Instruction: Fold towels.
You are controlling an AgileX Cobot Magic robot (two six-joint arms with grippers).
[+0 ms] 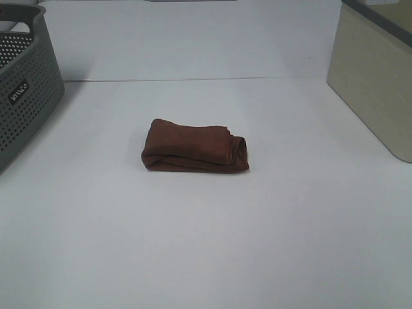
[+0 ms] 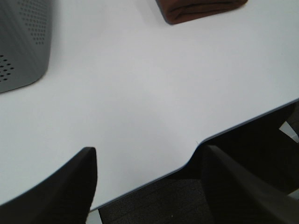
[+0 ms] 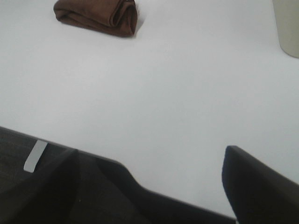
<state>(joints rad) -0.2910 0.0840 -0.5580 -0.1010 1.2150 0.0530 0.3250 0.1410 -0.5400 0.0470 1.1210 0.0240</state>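
The reddish-brown towel [image 1: 195, 147] lies folded into a compact bundle at the middle of the white table [image 1: 206, 244]. No white tag shows. It also shows in the left wrist view [image 2: 201, 9] and in the right wrist view [image 3: 97, 16], far from both grippers. My left gripper [image 2: 149, 182] is open and empty, hanging over the table's front edge. My right gripper [image 3: 149, 184] is open and empty, also at the front edge. Neither arm shows in the exterior high view.
A grey perforated basket [image 1: 22, 84] stands at the back left, also in the left wrist view [image 2: 23, 42]. A beige bin [image 1: 376, 77] stands at the back right, its corner in the right wrist view [image 3: 287, 25].
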